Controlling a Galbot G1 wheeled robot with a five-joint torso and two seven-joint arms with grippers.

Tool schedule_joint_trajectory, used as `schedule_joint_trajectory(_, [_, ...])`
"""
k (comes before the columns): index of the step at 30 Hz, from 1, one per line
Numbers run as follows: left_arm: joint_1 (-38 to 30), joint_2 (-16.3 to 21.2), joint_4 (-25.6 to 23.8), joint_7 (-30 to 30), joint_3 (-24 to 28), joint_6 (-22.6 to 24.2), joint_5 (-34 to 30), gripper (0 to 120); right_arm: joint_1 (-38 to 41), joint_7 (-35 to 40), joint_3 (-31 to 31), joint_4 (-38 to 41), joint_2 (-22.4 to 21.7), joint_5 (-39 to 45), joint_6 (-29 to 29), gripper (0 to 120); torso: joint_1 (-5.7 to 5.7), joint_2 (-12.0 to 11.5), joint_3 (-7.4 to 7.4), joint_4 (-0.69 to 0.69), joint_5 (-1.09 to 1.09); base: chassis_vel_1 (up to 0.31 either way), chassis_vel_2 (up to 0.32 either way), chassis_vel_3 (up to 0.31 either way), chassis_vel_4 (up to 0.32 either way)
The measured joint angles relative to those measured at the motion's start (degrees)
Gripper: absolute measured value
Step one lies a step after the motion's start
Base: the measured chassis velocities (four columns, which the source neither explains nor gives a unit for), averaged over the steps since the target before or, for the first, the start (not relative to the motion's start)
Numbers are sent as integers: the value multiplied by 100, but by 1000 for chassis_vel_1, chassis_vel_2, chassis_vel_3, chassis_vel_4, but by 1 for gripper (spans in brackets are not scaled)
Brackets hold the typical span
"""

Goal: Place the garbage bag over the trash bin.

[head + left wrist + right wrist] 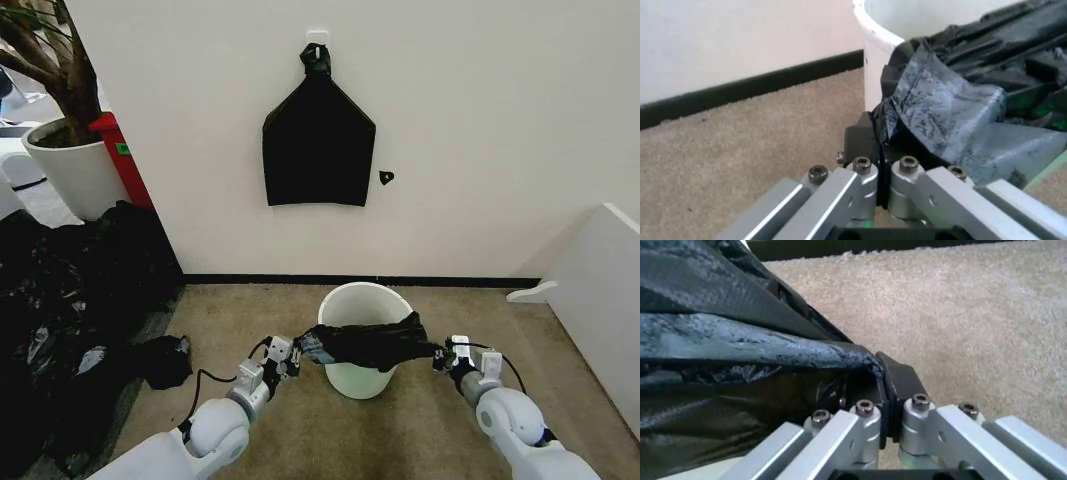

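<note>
Both pincers, left pincer (297, 352) and right pincer (441, 355), pinch the garbage bag (370, 343), stretched across the trash bin (352, 300) rim, bin interior bare.

Bin (358, 352) sits on carpet (420, 440) before wall (480, 130). Bag (372, 343) spans the bin's near rim, left gripper (300, 350) at its left end, right gripper (437, 354) at its right. Plant pot (70, 170) far left.
</note>
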Motion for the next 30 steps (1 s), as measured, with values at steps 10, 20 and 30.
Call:
schedule_joint_trajectory(10, [7, -99, -18, -22, -90, -47, 17, 0, -178, -311, 193, 180, -42, -332, 138, 0, 0, 0, 0, -1, 1, 0, 0, 0, 0])
schedule_joint_trajectory(20, [-35, -262, 215, 4, -247, -74, -46, 0, 257, -353, 30, -233, 24, -380, 58, 0, 0, 0, 0, 0, 0, 0, 0, 0, 0])
schedule_joint_trajectory(30, [-40, -523, 576, 68, -205, -45, -110, 0, 420, -566, -79, -626, 104, -395, 21, 0, 0, 0, 0, 0, 0, 0, 0, 0, 0])
